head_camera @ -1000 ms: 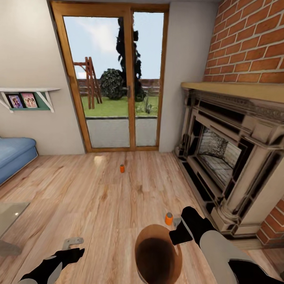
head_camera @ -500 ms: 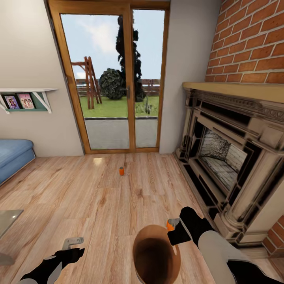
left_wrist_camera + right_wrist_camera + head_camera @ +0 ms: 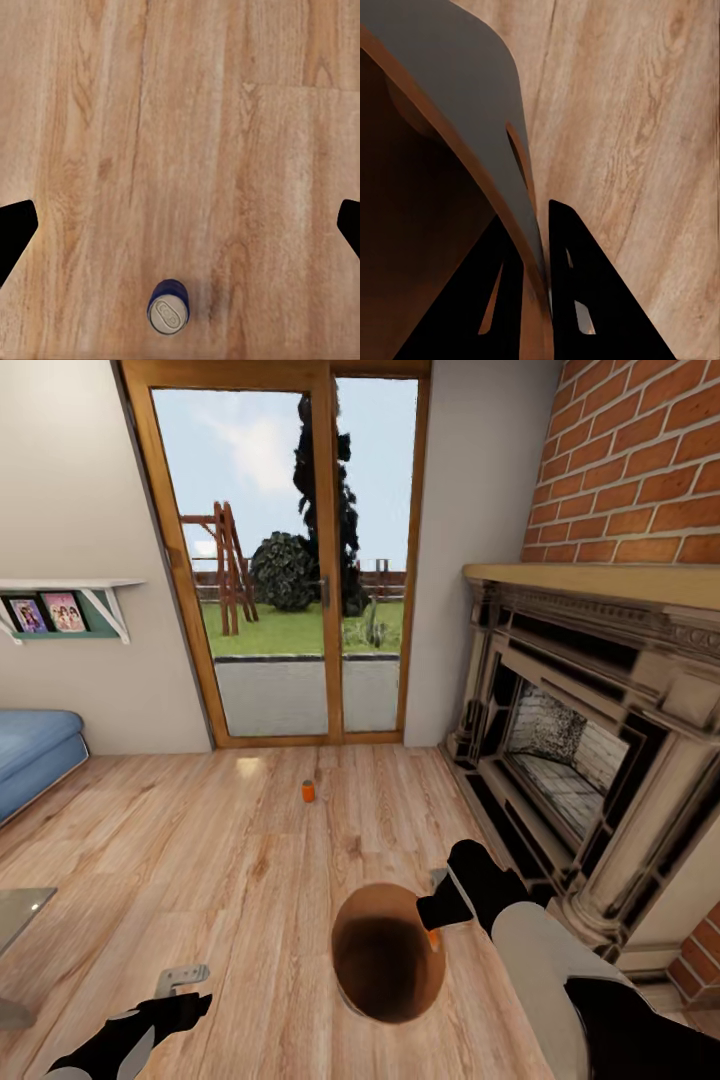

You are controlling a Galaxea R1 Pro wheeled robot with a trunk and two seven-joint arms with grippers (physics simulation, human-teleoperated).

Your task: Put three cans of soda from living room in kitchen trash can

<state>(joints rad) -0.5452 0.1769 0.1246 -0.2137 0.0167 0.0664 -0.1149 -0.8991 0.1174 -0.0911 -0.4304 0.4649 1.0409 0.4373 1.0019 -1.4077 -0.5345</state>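
One orange can mid-frame on floor; right tool clamped on trash can rim for carrying; left tool spread wide above blue can.

Both arms are finished in matte black with pale grey shell sections. The right forearm carries a broad light-grey cover between black wrist and elbow segments. The left end effector has black fingers. The right end effector's fingers are flat black triangular plates with slot cut-outs.
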